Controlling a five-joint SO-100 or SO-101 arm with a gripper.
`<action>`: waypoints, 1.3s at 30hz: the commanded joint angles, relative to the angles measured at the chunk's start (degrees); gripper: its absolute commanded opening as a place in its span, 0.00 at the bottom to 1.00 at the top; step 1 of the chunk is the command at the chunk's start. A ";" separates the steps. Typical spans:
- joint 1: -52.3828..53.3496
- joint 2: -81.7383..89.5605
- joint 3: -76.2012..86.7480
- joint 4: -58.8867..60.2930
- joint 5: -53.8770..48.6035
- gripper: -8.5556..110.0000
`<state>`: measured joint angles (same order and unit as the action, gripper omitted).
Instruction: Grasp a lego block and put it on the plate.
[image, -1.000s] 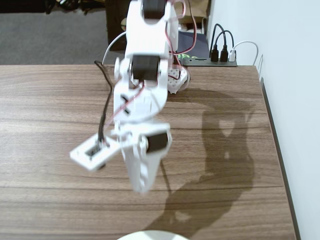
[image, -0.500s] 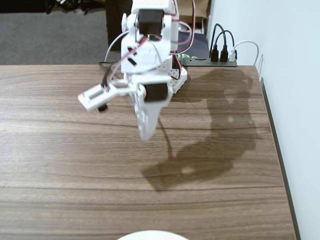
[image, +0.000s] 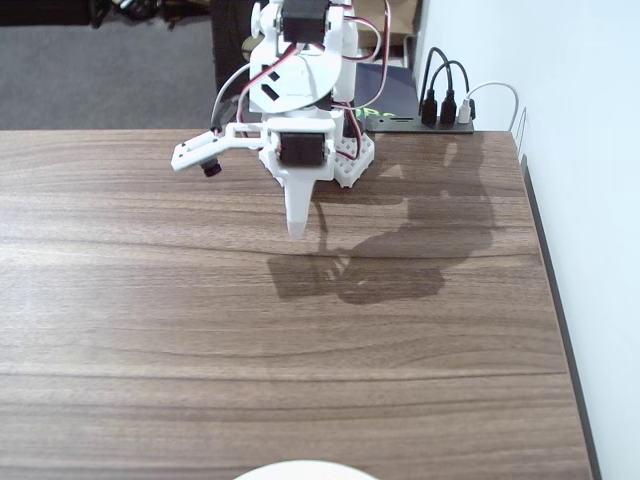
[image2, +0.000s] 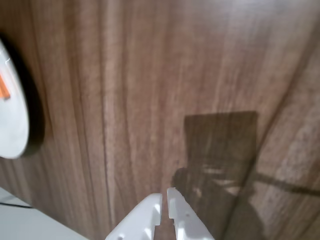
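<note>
Dark wood-grain table (image: 150, 300), matte, long streaks running w/ the boards — 1 surface, arm shadow cast across it. One white plastic arm (image: 300, 80), black servos, red wires, folded back near far edge in fixed view. Gripper (image2: 165, 197) tapers to two white pointed fingers (image2: 150, 210), nearly pressed together w/ only a thin slit between, nothing pinched, hanging above bare wood. One plate (image2: 12, 115) — white, smooth, round rim — seen at left edge of wrist view, well apart from gripper; just a sliver of rim (image: 300, 470) at bottom edge of fixed view. One block (image2: 4, 89), orange, only a small corner visible, lying on plate at frame edge. Black power strip (image: 430, 120) w/ 3 plugs by white wall.
</note>
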<state>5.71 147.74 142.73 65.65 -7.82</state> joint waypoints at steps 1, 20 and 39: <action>0.88 4.75 1.76 0.35 2.55 0.08; -3.78 19.42 17.93 -2.64 3.25 0.08; -4.04 36.91 23.99 4.92 3.16 0.08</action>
<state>1.32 182.20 166.64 69.26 -4.83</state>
